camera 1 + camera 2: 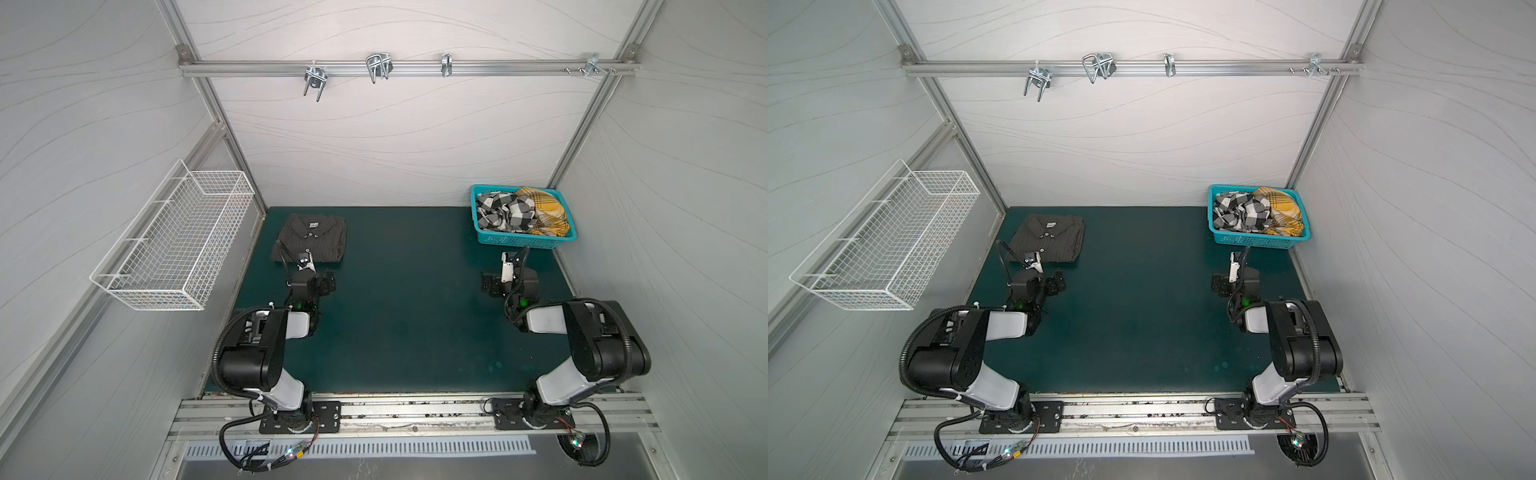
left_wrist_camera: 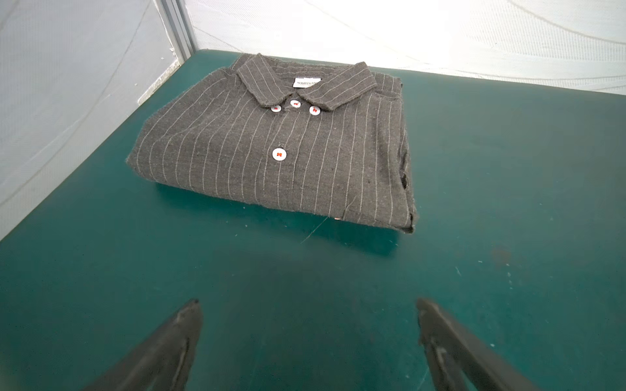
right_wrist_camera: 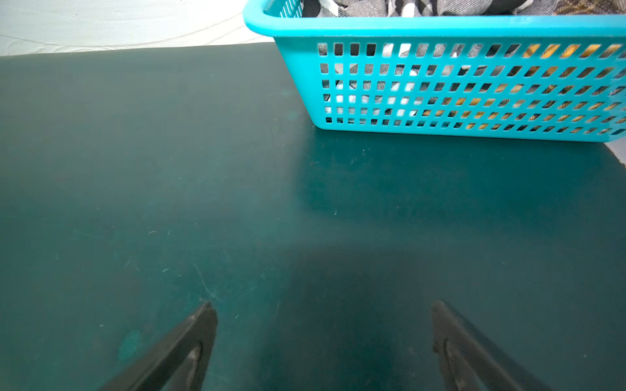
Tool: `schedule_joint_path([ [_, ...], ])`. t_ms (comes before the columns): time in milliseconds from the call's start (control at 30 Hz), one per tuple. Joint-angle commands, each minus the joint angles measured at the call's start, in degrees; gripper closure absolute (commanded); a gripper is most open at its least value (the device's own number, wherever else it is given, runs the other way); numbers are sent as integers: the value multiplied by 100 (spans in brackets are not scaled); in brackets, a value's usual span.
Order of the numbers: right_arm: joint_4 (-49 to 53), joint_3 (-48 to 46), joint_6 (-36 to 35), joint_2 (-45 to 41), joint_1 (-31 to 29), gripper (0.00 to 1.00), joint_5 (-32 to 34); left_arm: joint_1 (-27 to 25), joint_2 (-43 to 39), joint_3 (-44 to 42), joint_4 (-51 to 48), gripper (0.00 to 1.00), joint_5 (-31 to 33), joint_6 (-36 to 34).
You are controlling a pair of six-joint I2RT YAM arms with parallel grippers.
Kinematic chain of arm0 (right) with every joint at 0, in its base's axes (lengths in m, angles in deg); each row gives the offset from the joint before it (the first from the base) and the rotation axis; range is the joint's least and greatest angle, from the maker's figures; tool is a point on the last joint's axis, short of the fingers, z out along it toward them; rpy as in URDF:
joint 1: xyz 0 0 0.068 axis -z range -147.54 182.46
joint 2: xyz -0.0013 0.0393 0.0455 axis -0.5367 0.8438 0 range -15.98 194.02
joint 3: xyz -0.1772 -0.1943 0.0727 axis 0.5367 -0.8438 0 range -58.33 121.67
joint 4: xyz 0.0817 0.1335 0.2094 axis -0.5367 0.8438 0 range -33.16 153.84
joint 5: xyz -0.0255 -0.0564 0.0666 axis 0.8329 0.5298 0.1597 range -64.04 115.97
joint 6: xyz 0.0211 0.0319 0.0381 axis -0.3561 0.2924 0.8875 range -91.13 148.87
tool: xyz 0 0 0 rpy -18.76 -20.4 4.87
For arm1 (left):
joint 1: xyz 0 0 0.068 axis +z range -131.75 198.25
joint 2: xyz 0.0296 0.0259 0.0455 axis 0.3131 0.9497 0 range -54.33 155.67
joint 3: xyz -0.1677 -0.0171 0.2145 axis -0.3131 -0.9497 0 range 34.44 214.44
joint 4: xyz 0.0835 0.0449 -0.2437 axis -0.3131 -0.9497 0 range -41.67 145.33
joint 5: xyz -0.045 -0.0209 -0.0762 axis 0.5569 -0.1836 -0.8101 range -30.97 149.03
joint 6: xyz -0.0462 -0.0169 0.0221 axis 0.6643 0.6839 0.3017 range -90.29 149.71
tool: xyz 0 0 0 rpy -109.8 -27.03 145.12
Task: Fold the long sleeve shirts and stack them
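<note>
The desk (image 1: 407, 316) lies wide open through the middle in both top views: room to spread cloth. Upper right, the turquoise basket (image 1: 524, 242) hugs the wall corner. Its checked shirt (image 1: 503, 212) and mustard shirt (image 1: 544, 208) lie bunched, so one pull may drag both or tip it. Upper left, the folded pinstriped shirt (image 1: 309, 239) sits near the wall. Left end effector (image 2: 308, 303) and right end effector (image 3: 322, 305) gape, empty.
</note>
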Motion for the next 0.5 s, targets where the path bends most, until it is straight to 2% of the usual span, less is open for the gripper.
schedule_joint_path([
  [0,-158,45,-145,-52,-17,1,57,-8,-14,4,309,0,97,-131],
  [233,-84,111,-145,18,-13,1,55,-8,3,31,275,0,79,-124],
  [333,204,364,-246,174,139,1,-760,1,4,40,255,0,60,-124],
  [467,-9,128,-287,-36,88,1,-666,71,-4,67,185,0,-123,-87],
])
